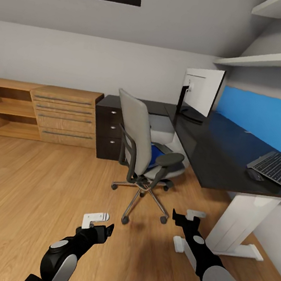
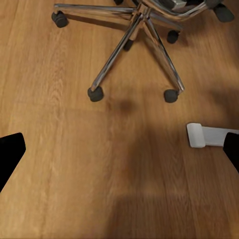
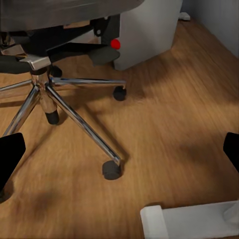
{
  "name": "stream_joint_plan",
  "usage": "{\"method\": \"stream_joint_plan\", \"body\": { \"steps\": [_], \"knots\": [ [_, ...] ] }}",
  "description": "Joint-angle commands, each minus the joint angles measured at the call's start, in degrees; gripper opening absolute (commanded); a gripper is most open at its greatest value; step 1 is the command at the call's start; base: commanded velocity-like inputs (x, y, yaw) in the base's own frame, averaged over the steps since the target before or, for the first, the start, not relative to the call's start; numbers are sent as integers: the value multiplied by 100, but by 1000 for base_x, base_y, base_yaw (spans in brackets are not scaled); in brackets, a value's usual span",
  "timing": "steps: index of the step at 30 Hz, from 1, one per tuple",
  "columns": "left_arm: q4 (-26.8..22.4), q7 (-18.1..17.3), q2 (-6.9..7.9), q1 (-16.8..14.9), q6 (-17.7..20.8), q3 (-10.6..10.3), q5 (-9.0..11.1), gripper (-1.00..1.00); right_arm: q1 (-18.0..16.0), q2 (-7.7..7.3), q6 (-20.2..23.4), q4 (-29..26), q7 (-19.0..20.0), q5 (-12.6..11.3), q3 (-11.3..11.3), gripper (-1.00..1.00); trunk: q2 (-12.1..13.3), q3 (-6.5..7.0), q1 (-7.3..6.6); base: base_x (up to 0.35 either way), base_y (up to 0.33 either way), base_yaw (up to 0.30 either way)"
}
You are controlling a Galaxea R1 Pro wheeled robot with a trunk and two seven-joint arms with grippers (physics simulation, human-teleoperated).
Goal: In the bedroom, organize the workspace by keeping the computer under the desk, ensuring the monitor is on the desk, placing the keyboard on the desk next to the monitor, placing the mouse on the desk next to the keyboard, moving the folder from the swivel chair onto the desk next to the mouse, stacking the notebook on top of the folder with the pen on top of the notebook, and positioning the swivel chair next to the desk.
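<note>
A long black desk (image 1: 220, 153) runs along the right wall, carrying a monitor (image 1: 201, 92) and a keyboard (image 1: 276, 167). A grey swivel chair (image 1: 144, 152) stands beside it, a blue folder (image 1: 155, 155) on its seat. Both the left gripper (image 1: 100, 225) and right gripper (image 1: 187, 217) hover open above the wood floor (image 1: 29, 186).

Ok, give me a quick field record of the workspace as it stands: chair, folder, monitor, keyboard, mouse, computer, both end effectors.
swivel chair: on the floor in front of the desk, back toward the camera
folder: blue, on the chair seat
monitor: upright on the desk, white back showing
keyboard: on the desk, at its near end
mouse: on the desk beside the keyboard
computer: grey tower on the floor behind the chair
left end effector: open, empty, low over the floor
right end effector: open, empty
</note>
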Motion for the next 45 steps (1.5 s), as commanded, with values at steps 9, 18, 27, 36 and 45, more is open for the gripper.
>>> {"method": "stream_joint_plan", "body": {
  "steps": [9,18,27,36,45],
  "knots": [
    [-2,63,6,-1,18,-1,60,100,9,1,-31,-201,-13,-1,-7,100,-365,-167,197,0,0,0],
    [19,63,38,-1,27,4,60,100,13,7,-35,-224,-15,-5,-7,100,-485,-221,263,0,0,0],
    [85,55,129,-1,21,4,63,100,14,15,-35,-223,-16,-5,-3,100,-485,-221,263,116,13,0],
    [98,55,140,-1,20,4,63,100,14,16,-35,-217,-17,-5,-5,100,-485,-221,263,299,6,0],
    [99,55,141,-1,23,4,68,100,14,16,-35,-211,-14,-8,2,100,-485,-221,263,306,0,0]
  ]
}}
